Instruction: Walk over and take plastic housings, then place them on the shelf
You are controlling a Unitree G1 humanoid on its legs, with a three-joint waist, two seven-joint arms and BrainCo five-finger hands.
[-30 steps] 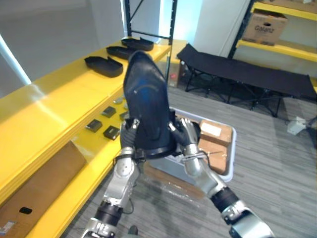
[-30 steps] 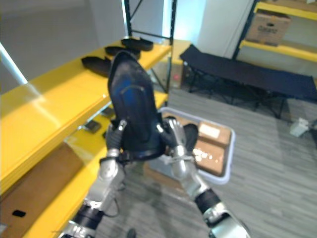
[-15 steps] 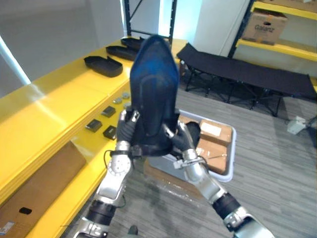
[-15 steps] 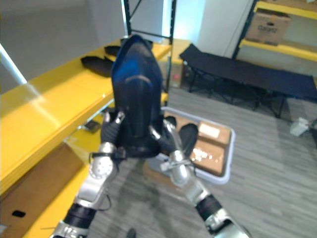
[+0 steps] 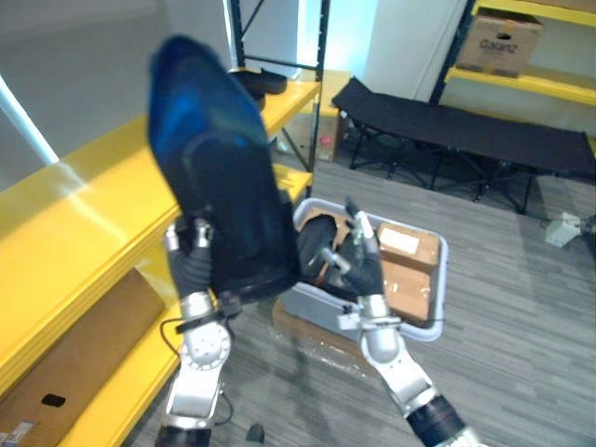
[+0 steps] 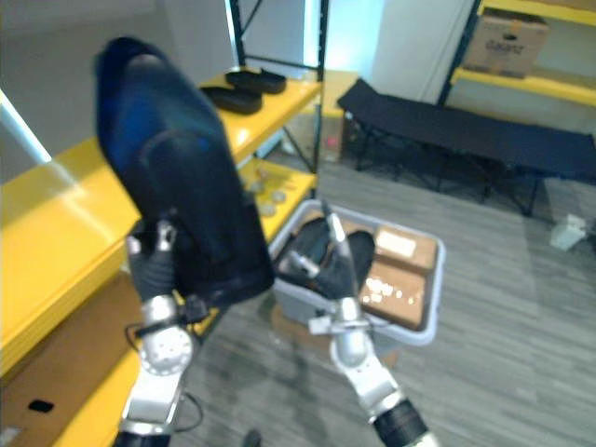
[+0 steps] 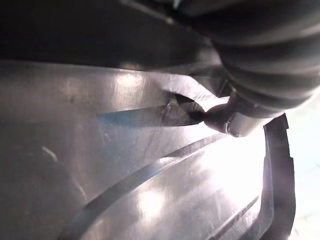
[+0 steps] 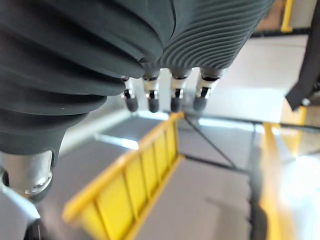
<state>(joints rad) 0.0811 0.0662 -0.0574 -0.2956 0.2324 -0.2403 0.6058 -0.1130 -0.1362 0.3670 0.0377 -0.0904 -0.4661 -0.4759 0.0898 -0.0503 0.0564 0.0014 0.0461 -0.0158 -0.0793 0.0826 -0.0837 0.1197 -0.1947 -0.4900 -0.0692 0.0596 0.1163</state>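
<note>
A large dark plastic housing (image 5: 219, 186) stands upright and leans left over the yellow shelf (image 5: 74, 214). My left hand (image 5: 194, 265) is shut on its lower edge from below. The left wrist view shows the housing's glossy inner face (image 7: 125, 165) right against that hand. To the right, my right hand (image 5: 361, 270) is open, fingers straight and clear of the housing, above the grey bin (image 5: 440, 279). Its straight fingers (image 8: 152, 100) hold nothing. Two other dark housings lie in the bin. Two more housings (image 6: 244, 88) rest at the shelf's far end.
Cardboard boxes (image 5: 405, 256) lie in the bin, which sits on the grey floor beside the shelf. Small parts (image 6: 265, 191) lie on the lower shelf level, with a cardboard sheet (image 5: 74, 335) below. A black folding cot (image 5: 466, 140) and a second rack with a box (image 5: 503, 42) stand behind.
My right hand has let go of the housing and opened, now apart by the bin. My left hand has swung the housing left and higher, toward the shelf.
</note>
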